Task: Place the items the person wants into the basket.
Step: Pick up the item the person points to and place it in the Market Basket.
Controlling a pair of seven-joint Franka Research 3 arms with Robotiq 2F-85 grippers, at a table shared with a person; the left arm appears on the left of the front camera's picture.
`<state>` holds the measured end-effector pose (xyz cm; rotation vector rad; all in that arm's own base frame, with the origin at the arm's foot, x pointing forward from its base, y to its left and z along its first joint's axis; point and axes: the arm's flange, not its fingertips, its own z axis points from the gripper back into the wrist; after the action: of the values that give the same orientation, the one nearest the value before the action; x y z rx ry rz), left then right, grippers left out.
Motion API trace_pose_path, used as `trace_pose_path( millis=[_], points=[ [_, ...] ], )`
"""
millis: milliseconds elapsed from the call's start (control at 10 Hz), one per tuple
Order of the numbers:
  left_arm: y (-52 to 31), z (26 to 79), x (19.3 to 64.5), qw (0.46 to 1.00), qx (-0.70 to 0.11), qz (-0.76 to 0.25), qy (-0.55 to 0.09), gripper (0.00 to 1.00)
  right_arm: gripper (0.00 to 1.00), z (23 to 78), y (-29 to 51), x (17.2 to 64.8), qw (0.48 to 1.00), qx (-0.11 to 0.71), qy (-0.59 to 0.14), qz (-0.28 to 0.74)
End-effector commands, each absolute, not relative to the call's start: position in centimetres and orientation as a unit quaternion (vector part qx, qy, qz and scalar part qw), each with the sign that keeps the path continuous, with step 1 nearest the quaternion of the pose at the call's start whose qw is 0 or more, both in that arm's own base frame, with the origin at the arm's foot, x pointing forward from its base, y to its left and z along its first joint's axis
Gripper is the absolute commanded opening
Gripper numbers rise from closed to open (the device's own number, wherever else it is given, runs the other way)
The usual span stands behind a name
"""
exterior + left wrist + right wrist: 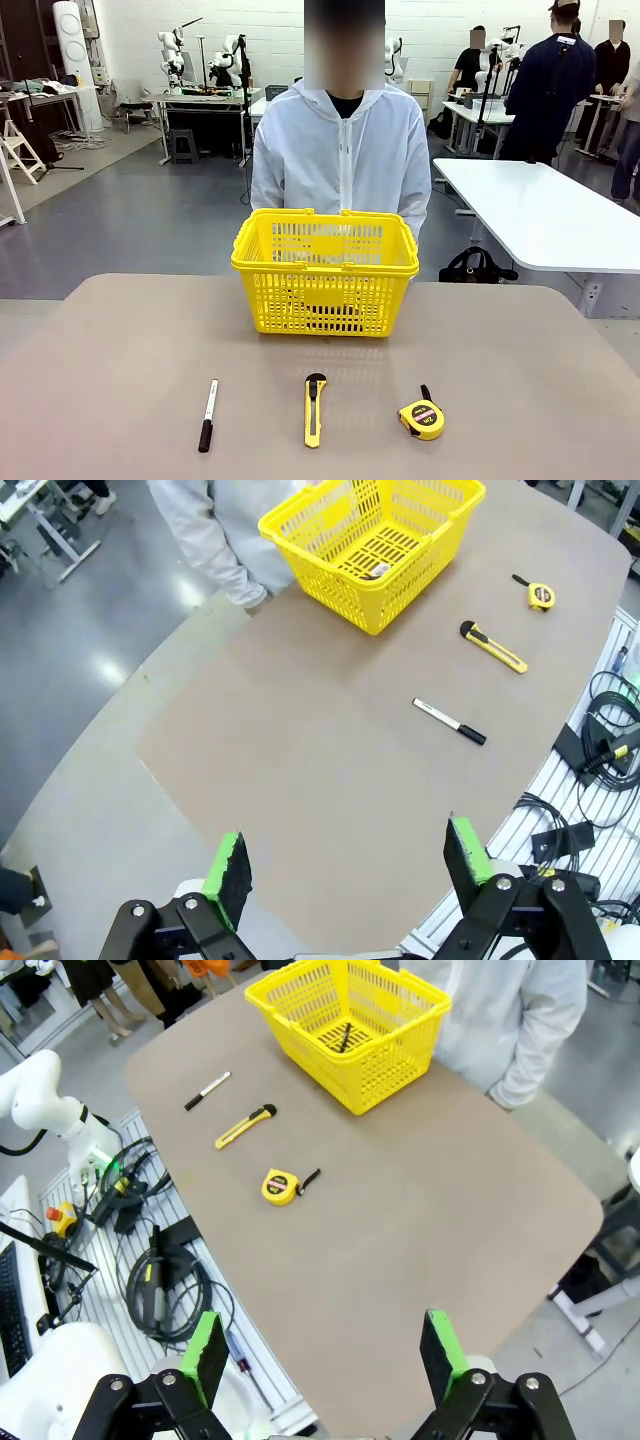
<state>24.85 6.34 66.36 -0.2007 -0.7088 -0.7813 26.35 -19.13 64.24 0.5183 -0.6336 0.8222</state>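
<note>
A white marker with a black cap (208,414) lies near the table's front edge, left of centre; the wrist views show the marker too (450,721) (207,1091). The yellow basket (325,300) stands at the far middle of the table, directly in front of the person in a white jacket (340,150). A dark slim pen (345,1036) lies on the basket's floor. High above the table, far from every object, my left gripper (348,865) is open and holds nothing. My right gripper (323,1355) is likewise open and holds nothing, high over the table's other end.
A yellow-black utility knife (314,408) and a yellow tape measure (421,417) lie right of the marker in one row. The brown table (120,380) is bare around them. Cables and a rack (150,1280) sit below the table's robot side.
</note>
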Motion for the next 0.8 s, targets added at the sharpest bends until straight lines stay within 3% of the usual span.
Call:
trace_pose_path(
  millis=[0,700],
  points=[
    [6.43,65.84,25.67,0.854,-0.112,-0.381,-0.336,1.00,1.00,64.32,-19.03,26.39,0.828,0.255,-0.311,0.392],
    [6.34,66.36,24.85,0.859,-0.096,-0.372,-0.338,1.00,1.00,64.32,-19.03,26.39,0.828,0.255,-0.311,0.392]
  ],
)
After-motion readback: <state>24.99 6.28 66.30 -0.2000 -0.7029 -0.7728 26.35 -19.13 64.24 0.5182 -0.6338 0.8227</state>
